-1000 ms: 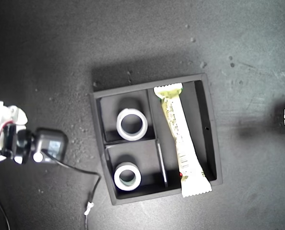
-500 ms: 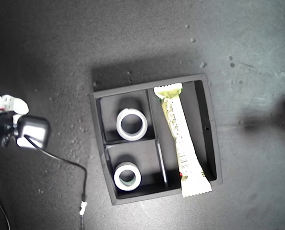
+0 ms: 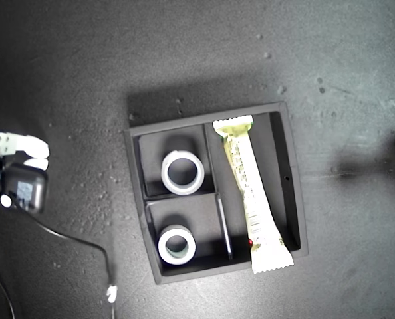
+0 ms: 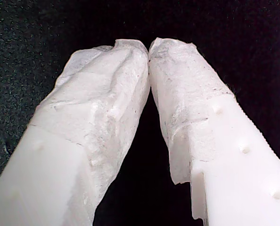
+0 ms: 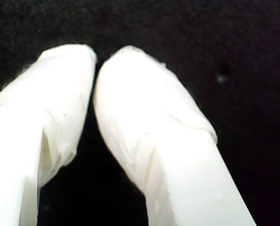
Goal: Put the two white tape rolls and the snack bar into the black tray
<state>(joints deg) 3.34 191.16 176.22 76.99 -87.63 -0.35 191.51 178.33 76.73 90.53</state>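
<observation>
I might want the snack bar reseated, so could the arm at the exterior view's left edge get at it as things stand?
Probably yes. The snack bar lies uncovered in the black tray's long compartment, one crimped end overhanging the wall. The arm would have to cross the compartments holding the two tape rolls.

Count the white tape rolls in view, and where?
2. One tape roll sits in a small compartment of the black tray; the other tape roll sits in the adjoining small compartment. None seems hidden.
</observation>
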